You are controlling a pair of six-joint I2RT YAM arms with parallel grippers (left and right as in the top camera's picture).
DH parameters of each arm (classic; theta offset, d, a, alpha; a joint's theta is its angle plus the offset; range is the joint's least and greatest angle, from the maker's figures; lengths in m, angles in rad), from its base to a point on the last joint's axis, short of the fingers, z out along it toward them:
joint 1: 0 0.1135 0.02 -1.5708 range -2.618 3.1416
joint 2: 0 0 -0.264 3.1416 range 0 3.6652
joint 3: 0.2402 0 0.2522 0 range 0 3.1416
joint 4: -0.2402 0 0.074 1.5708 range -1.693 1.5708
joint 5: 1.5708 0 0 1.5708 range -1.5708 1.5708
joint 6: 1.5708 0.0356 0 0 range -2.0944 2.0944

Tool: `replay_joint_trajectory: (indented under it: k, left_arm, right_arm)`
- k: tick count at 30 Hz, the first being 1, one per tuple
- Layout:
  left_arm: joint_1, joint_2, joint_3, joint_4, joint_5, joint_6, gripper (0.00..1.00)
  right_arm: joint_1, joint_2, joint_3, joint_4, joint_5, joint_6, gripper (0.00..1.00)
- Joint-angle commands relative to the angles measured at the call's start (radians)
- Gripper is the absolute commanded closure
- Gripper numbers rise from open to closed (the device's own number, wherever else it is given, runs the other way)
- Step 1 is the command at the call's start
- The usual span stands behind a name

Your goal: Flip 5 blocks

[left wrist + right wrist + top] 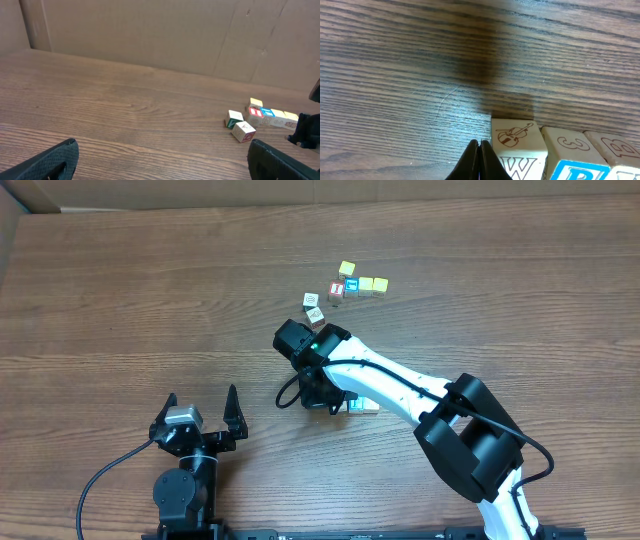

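At table centre, under the right arm's wrist, a short row of blocks (362, 406) lies on the table (120, 300); overhead, three of the row show past the arm, one only in part; the right wrist view shows the W block (517, 147) at the row's left end, a "3" block (567, 145) touching it, and more lettered faces beyond, cut off by the frame edge; the right gripper (479, 152) has its fingers pressed together and holds nothing; its tips sit low over the table just beside the W block's near-left corner; contact cannot be confirmed; the left gripper (201, 400) stands fully spread and empty at near left, well apart from all blocks; far of the right gripper, a loose cluster (372, 284) of about seven cubes lies on the table; it includes a yellow cube (346, 269), a blue-lettered cube (351, 285) and the red "I" cube (337, 290), which does not count for the task; progress: no face tells flipped from unflipped, so the number done cannot be read; judged from the layout, the row at the right gripper is the work in hand, and the closed tips at the W block suggest tipping it over by a push; whether the far cluster needs treatment cannot be told.
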Motion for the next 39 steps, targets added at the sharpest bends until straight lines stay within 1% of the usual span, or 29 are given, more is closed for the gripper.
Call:
replay_joint_trajectory:
  k: [1, 25, 39]
  left_arm:
    - [-0.007, -0.011, -0.003, 0.002, 0.011, 0.019, 0.0]
    - [-0.007, -0.011, -0.003, 0.002, 0.011, 0.019, 0.0]
    - [-0.007, -0.011, -0.003, 0.002, 0.011, 0.019, 0.0]
  right_arm:
    - [0.0, -0.013, -0.004, 0.001, 0.01, 0.012, 0.96]
    - [-0.023, -0.014, 0.02, 0.013, 0.009, 0.053, 0.96]
    - [-0.024, -0.014, 0.05, -0.041, 0.018, 0.053, 0.96]
